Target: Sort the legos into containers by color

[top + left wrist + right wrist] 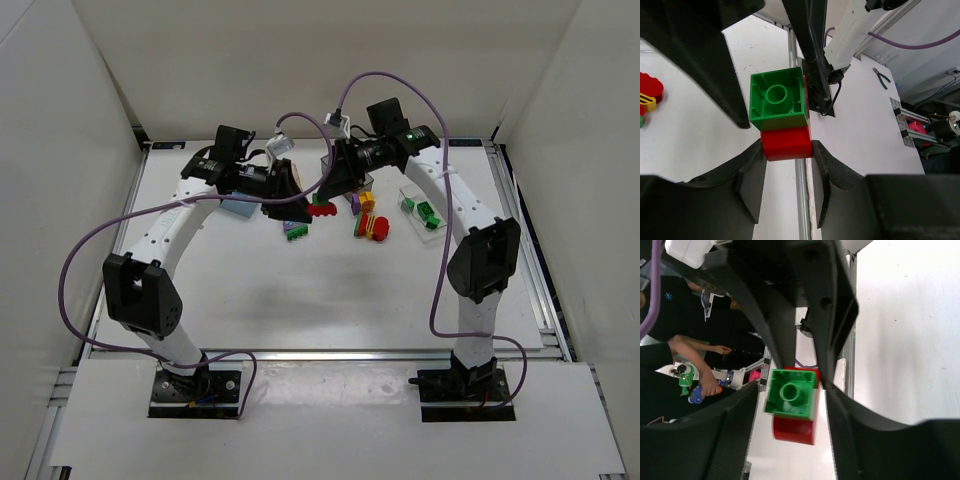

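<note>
Green square plastic brick [777, 100] is stacked on a red plastic brick [786, 144] in the left wrist view, with the green one's hollow side facing the camera. Left gripper [787, 150] is clamped on the red plastic brick, one finger on each side, and the green one sticks out past the fingertips. The other arm's dark fingers flank the green one from the opposite side.

Right wrist view: the stack sits between the fingers of the right gripper [792, 407]. Jaws are apart, with a thin gap on each side of the green brick and no clear contact.

Top view: both grippers meet nose to nose over the far middle of the white table [300, 300], stack between them. It's clear of the surface. Clear rectangular plastic container [437, 226] at right holds green legos [425, 211]. Light blue container [240, 208] is partly hidden under the left arm. Purple-and-green clump [296, 230] and red-and-yellow clump [372, 227] lie loose near the grippers.
</note>
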### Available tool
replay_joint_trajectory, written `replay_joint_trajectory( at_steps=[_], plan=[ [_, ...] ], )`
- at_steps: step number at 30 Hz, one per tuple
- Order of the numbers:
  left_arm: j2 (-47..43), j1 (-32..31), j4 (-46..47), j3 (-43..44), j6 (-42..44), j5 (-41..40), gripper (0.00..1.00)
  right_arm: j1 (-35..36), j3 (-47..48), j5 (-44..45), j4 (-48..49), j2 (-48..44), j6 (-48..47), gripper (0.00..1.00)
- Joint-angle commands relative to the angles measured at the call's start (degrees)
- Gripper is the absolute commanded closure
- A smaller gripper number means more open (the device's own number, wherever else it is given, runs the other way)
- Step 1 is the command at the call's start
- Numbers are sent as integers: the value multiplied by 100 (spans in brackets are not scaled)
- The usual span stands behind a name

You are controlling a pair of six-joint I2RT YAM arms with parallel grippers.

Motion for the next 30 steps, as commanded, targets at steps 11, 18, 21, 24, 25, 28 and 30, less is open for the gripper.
replay_joint_trajectory(
  at_steps=[11,18,21,24,25,28,30],
  plan=[
    [67,57,41,271,-36,109,90,29,1,-63,-111,-328,-244,76],
    [-47,-162,41,8,-159,91,90,-50,88,86,162,-319,-77,92],
    [-109,-312,41,-177,-212,91,90,-164,220,157,338,-284,55,94],
    [-188,-452,41,-335,-230,73,90,-313,352,262,469,-240,125,95],
    [-188,-487,33,-379,-230,73,90,-349,370,315,556,-240,195,96],
    [-249,-592,33,-564,-291,152,90,-525,475,473,697,-196,274,96],
    [-293,-602,24,-652,-265,135,90,-595,528,578,663,-152,240,97]
  ],
)
